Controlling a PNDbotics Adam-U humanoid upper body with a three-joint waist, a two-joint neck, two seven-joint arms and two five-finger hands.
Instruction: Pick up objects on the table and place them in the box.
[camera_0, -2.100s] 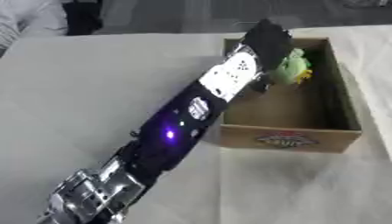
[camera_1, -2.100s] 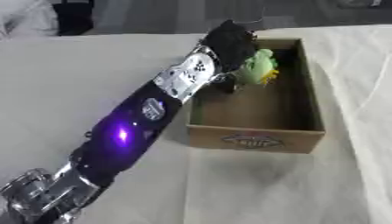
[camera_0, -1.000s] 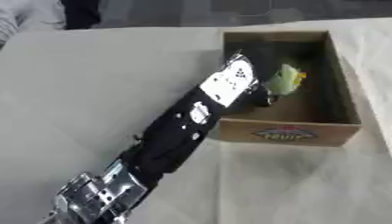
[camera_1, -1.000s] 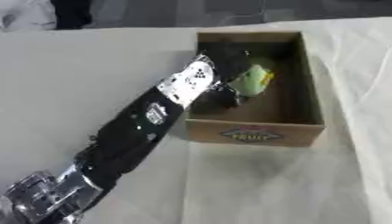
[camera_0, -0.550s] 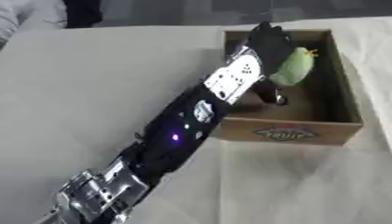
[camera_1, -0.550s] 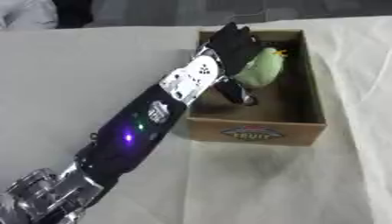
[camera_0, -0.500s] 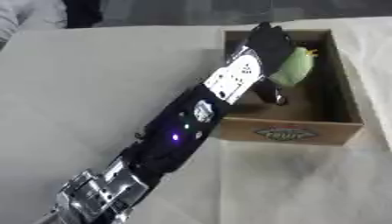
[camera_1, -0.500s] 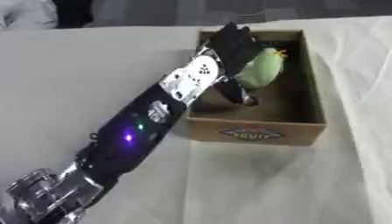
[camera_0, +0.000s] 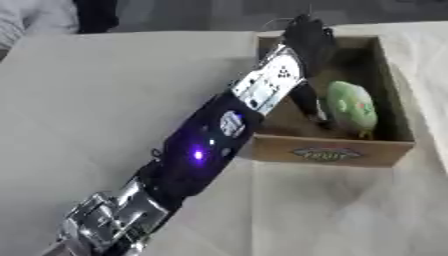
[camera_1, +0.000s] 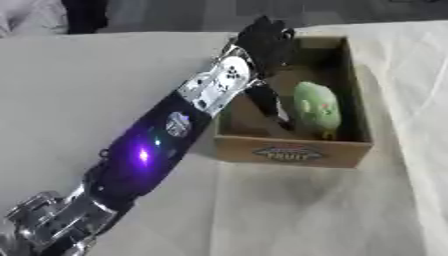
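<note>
A brown cardboard box (camera_0: 325, 152) with a label on its front wall stands on the table at the right. On its floor, by the right wall, lies a green rounded object (camera_0: 352, 107). My left arm crosses the view from the lower left. My left hand (camera_0: 305, 38) hangs over the box's far left corner, fingers relaxed and holding nothing. Its thumb (camera_0: 308, 103) points down into the box just left of the green object, a small gap apart. My right hand shows in no view.
A pale cloth (camera_0: 96, 100) covers the table left of and in front of the box. The table's far edge runs just behind the box, with dark floor beyond it. A light sleeve (camera_0: 31, 20) shows at the far left corner.
The green object has left my left hand and now lies on the box floor. The hand is still over the box's far left corner. The camera has also shifted.
</note>
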